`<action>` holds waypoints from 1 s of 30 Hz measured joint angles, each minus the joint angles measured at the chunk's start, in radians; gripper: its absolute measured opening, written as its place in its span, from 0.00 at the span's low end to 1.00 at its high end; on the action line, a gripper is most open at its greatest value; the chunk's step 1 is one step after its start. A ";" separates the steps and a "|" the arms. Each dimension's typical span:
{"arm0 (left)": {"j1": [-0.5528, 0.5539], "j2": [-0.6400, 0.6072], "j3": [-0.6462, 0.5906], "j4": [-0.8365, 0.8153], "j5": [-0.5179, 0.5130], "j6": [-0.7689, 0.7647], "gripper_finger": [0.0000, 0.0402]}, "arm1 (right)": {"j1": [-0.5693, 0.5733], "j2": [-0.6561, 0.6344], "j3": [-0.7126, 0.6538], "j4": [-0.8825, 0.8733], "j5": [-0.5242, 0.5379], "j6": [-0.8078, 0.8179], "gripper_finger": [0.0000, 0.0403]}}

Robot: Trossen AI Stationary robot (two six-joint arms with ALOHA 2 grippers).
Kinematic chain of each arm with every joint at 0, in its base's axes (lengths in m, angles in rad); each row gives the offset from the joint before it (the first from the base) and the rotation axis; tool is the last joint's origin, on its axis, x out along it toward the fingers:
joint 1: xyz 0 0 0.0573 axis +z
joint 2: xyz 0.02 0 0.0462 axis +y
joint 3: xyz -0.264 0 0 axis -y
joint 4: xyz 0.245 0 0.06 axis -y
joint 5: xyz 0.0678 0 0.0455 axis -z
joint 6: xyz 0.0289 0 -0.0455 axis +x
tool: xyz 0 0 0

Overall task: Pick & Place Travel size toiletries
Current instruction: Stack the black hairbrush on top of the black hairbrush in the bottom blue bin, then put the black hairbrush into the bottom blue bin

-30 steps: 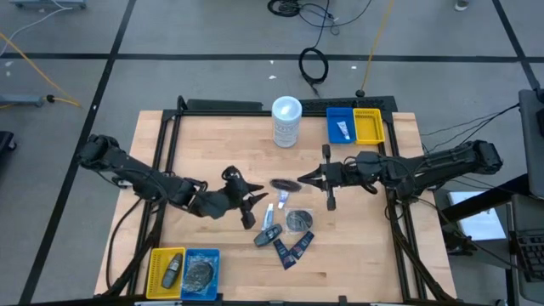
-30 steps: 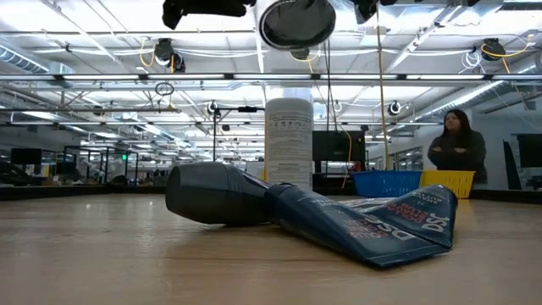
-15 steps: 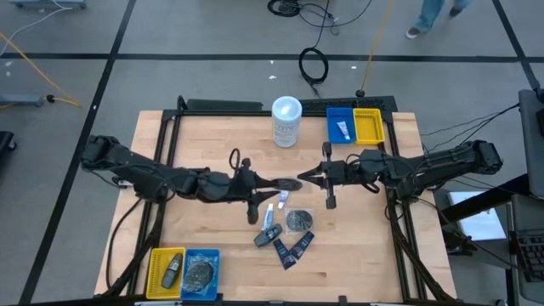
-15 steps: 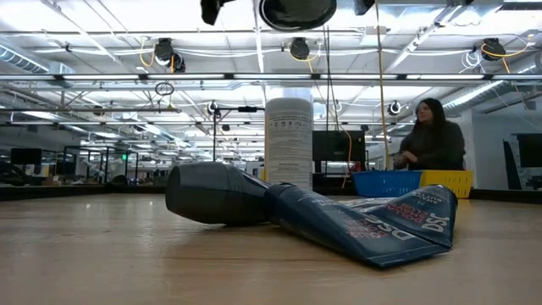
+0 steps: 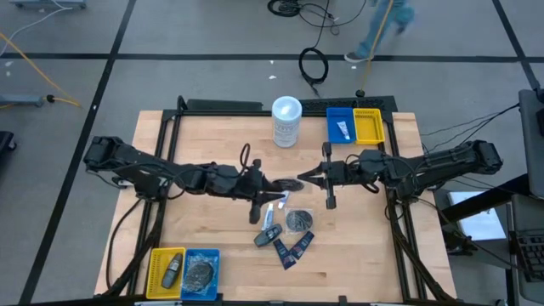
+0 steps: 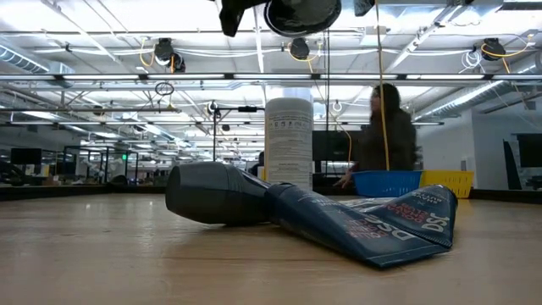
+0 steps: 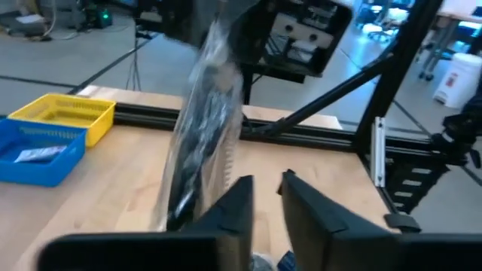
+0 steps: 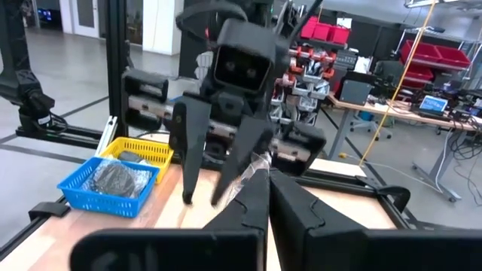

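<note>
My right gripper [image 5: 301,181] is shut on a round dark clear-wrapped bundle [image 5: 286,184], held above mid-table. The bundle also shows in the left wrist view [image 7: 202,120] and at the top of the low view [image 6: 301,12]. My left gripper [image 5: 270,187] points level at the bundle from the left and is open. Its fingers [image 7: 242,202] stand just beside the bundle, with nothing between them. Below, a white tube [image 5: 270,212], a dark grey bottle [image 5: 269,235], another bundle [image 5: 297,220] and navy sachets [image 5: 291,250] lie flat on the table. My right gripper pinches the edge of the bundle's clear wrapper [image 8: 260,163] between its two fingers. The fingers come level from the table's right side. The bundle stands on edge, tilted, lifted clear of the table.
A tall white canister [image 5: 286,121] stands at the far middle. Blue and yellow bins [image 5: 355,125] sit far right, with a white tube in the blue one. Another yellow and blue pair [image 5: 184,272], near left, holds a bottle and a bundle. A person [image 6: 383,135] passes behind the table.
My left gripper has swung toward the table's right, up to the bundle held by my right gripper, and has turned from slanting down to nearly level. The bundle and my right gripper have stayed in place. The person behind the table has walked along it.
</note>
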 joint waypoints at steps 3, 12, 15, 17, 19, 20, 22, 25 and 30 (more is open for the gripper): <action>-0.004 0.000 0.000 0.001 0.001 0.026 0.03 | 0.000 0.000 0.000 -0.008 0.000 0.001 0.00; -0.016 0.000 0.000 -0.044 0.000 0.013 0.00 | 0.000 0.000 0.000 -0.042 0.000 0.008 0.00; -0.033 0.000 0.000 -0.050 0.000 0.014 0.00 | 0.000 0.000 0.000 -0.059 0.000 0.008 0.00; -0.040 0.000 0.000 -0.059 0.000 0.014 0.00 | 0.000 0.000 0.000 -0.061 0.000 0.008 0.00; -0.047 0.000 0.000 -0.071 -0.001 0.014 0.00 | 0.000 0.000 0.000 -0.063 0.000 0.008 0.00; -0.051 0.000 0.000 -0.077 -0.005 0.014 0.00 | 0.000 0.000 0.000 -0.063 0.000 0.008 0.01; -0.060 -0.002 0.000 -0.096 -0.021 0.014 0.00 | 0.000 0.000 0.000 -0.060 0.000 0.008 0.02; -0.074 -0.017 0.000 -0.151 -0.059 0.005 0.00 | 0.000 0.000 0.000 -0.067 -0.001 0.010 0.04; -0.105 -0.050 0.000 -0.205 -0.100 -0.005 0.00 | 0.000 0.000 0.000 -0.075 -0.001 0.012 0.09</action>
